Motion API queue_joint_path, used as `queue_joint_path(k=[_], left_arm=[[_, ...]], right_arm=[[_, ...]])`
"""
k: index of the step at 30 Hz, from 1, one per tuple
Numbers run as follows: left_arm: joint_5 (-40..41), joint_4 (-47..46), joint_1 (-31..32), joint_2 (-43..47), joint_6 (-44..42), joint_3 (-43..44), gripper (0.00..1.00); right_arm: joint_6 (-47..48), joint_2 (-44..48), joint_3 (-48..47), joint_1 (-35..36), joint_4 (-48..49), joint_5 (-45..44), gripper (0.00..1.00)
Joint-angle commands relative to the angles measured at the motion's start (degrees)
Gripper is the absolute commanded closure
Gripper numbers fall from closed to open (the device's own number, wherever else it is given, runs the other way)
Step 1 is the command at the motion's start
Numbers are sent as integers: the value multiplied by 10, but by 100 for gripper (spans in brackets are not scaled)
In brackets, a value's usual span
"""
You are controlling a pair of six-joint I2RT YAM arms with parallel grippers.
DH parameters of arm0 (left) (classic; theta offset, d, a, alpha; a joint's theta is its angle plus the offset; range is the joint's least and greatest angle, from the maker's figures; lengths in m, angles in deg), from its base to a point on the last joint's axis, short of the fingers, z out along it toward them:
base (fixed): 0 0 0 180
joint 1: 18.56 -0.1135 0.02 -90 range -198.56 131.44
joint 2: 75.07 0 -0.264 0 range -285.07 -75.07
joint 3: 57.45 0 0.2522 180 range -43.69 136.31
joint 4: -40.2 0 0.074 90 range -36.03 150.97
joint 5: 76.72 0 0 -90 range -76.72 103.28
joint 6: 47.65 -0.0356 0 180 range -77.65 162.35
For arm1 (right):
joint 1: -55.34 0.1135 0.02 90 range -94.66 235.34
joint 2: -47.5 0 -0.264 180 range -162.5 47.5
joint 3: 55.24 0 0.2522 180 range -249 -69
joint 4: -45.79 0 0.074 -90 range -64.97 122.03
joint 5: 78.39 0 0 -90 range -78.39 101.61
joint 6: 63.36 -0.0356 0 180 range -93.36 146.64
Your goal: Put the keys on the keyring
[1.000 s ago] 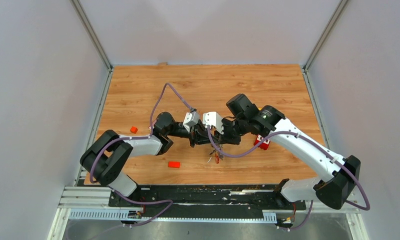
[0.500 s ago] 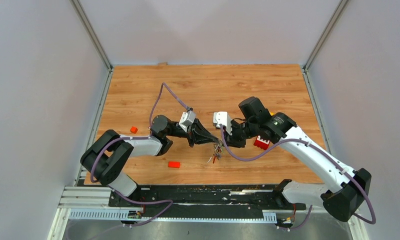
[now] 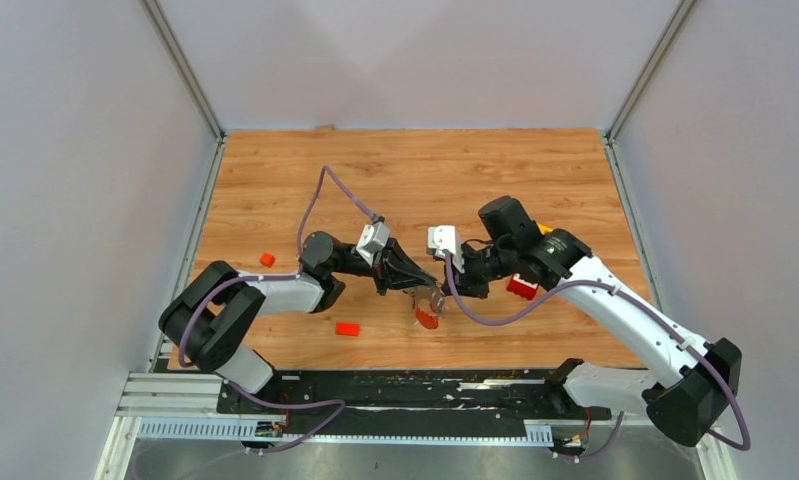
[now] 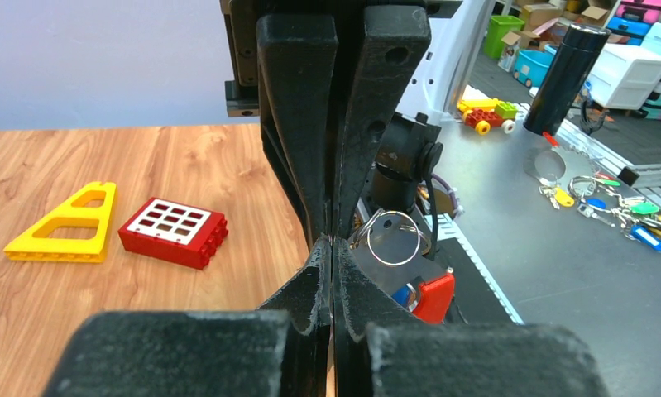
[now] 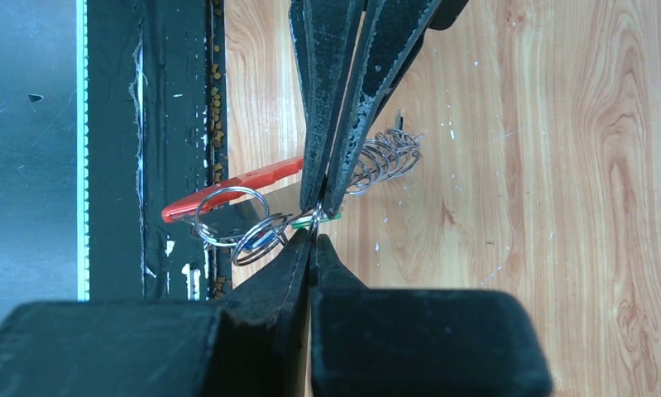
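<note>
The keyring [image 3: 427,308] hangs above the wood between the two meeting gripper tips, a bunch of wire rings [image 5: 227,217], a red strap [image 5: 236,184] and a grey coil [image 5: 385,157]. A green-tagged key [image 5: 328,217] and a blue-tagged one [image 4: 405,295] sit on it. My left gripper [image 3: 428,284] [image 4: 333,241] is shut on a ring wire. My right gripper [image 3: 452,286] [image 5: 314,236] is shut tip to tip against it, pinching the same wire beside the green tag. Several loose tagged keys [image 4: 629,217] lie on the grey metal surface off the table.
A red studded brick [image 3: 521,287] [image 4: 174,231] and a yellow wedge [image 4: 62,223] lie by the right arm. A small orange block [image 3: 267,259] and a red block [image 3: 348,328] lie left of centre. The black front rail [image 5: 178,99] runs just beside the bunch.
The right arm turned a little at the bunch. Its gripper opened briefly and is shut again at the bunch. The bunch has swung, its red strap now lowest.
</note>
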Motion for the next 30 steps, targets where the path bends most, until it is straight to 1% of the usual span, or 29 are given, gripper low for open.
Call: queue_joint_path(k=[1, 4, 8, 10, 12, 14, 19, 27, 30], left_arm=[[14, -59, 11, 22, 3, -2, 100], [15, -61, 11, 18, 3, -4, 100], [18, -67, 11, 13, 7, -8, 100], [19, -69, 11, 10, 10, -8, 100], [20, -69, 11, 8, 12, -7, 100], [20, -68, 11, 9, 12, -8, 100], [24, -61, 11, 7, 13, -5, 100], [26, -58, 12, 5, 14, -4, 100], [28, -58, 12, 3, 16, -5, 100]], right_arm=[[-1, 9, 9, -1, 62, 32, 100], [3, 12, 7, -2, 59, 30, 100], [3, 29, 10, -10, 61, 25, 94], [3, 35, 7, -14, 59, 28, 86], [5, 41, 3, -19, 54, 29, 76], [7, 49, -3, -22, 48, 30, 72], [6, 46, -18, -22, 41, 41, 71], [-2, 33, -12, -22, 57, 55, 71], [-6, 28, -14, -22, 61, 62, 75]])
